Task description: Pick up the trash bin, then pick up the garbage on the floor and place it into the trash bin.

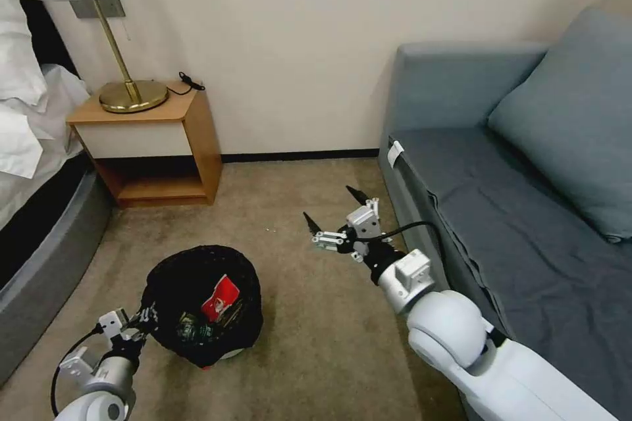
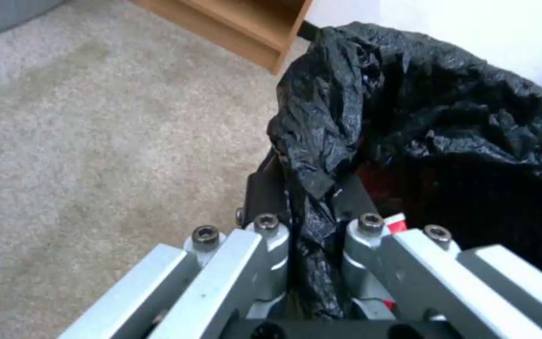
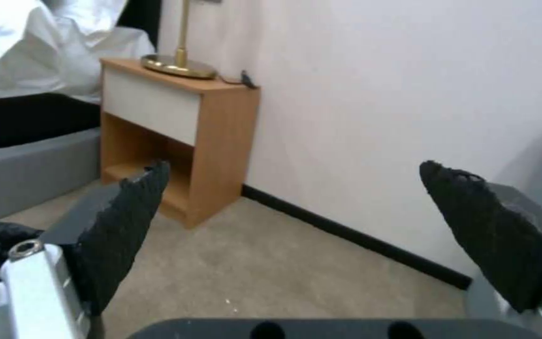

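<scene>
Bin: the bin (image 1: 201, 306) sat lower left on carpet, a red wrapper (image 1: 220, 298) inside.
Left gripper (image 1: 139, 320): I had it pinched on the bin's rim.
Right gripper (image 1: 334, 210): mid-frame, spread wide, empty.
Advice: I judged a level bin best.

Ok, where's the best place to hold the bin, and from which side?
By the rim on the robot's near left, where the left gripper is shut on the bagged edge of the bin. The round body looks too wide to span; the thin rim fits between the fingers. The right gripper hangs open.
</scene>
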Available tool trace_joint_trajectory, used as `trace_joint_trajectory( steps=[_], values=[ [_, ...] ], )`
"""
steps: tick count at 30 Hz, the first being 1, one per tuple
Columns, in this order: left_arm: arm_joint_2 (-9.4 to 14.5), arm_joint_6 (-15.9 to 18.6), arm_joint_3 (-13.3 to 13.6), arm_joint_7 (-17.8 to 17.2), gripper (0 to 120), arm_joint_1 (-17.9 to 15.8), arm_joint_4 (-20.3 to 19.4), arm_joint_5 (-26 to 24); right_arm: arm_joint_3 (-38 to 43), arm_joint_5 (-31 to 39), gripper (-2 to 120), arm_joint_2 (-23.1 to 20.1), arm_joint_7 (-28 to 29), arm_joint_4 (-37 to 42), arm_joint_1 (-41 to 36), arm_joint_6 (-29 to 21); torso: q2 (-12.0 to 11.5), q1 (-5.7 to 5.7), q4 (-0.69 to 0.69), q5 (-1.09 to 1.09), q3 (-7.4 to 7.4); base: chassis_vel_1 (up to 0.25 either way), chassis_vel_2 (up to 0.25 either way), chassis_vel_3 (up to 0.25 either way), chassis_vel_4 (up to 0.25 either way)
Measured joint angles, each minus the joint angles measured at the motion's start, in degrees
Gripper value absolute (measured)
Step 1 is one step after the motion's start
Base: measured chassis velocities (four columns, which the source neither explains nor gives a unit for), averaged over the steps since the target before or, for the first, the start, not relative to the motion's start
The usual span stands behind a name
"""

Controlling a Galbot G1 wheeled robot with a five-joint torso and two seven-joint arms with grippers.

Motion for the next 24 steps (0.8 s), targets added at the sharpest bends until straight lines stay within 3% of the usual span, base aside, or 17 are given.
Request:
trace_joint_trajectory(
  steps=[4,6,14,17,19,22,23,24],
  values=[
    [-0.07,-0.4,-0.05,0.46,11,0.19,-0.23,0.7,1.7,0.23,100,-0.48,0.0,1.13,-1.5,-0.07,0.0,0.0,0.0,-0.03,0.0,0.0,0.0,0.0,0.0],
    [-0.35,-0.99,-0.1,1.27,24,0.41,-1.34,1.84,5.53,0.35,100,-1.24,-0.01,3.33,-5.32,-0.27,-0.01,0.0,-0.01,-0.1,0.01,0.0,0.0,0.0,0.0],
    [-0.24,-3.28,-1.01,2.83,49,0.75,-5.44,5.93,11.45,-0.42,100,-2.26,-0.64,5.77,-13.45,0.51,-0.01,0.0,-0.03,-0.08,0.01,0.0,0.0,0.0,0.0],
    [0.14,-4.5,-1.59,5.45,65,1.86,-8.51,7.75,13.85,0.05,100,-2.53,-0.51,7.25,-16.43,0.64,-0.01,0.0,-0.02,-0.06,0.01,0.0,0.0,0.0,0.0],
    [0.15,-4.94,-1.67,6.28,69,2.28,-9.6,8.41,14.55,0.07,100,-2.53,-0.44,7.66,-17.36,0.64,-0.01,0.0,-0.02,-0.06,0.01,0.0,0.0,0.0,0.0],
    [-0.68,-10.17,-1.85,8.48,83,2.66,-11.5,13.71,16.4,-0.5,100,-2.16,0.17,9.1,-20.04,0.47,-0.01,0.0,-0.01,-0.05,0.02,0.0,0.0,0.0,0.0],
    [-0.68,-10.17,-1.85,8.48,83,2.66,-11.5,13.71,16.4,-0.5,100,-2.16,0.17,9.1,-20.04,0.47,-0.01,0.0,-0.01,-0.05,0.02,0.0,0.0,0.0,0.0],
    [-1.42,-13.22,-1.74,8.91,88,2.72,-12.46,16.42,17.34,-1.18,100,-1.72,0.87,9.98,-21.45,0.08,-0.01,0.0,-0.01,-0.05,0.01,0.0,0.0,0.0,0.0]
  ],
)
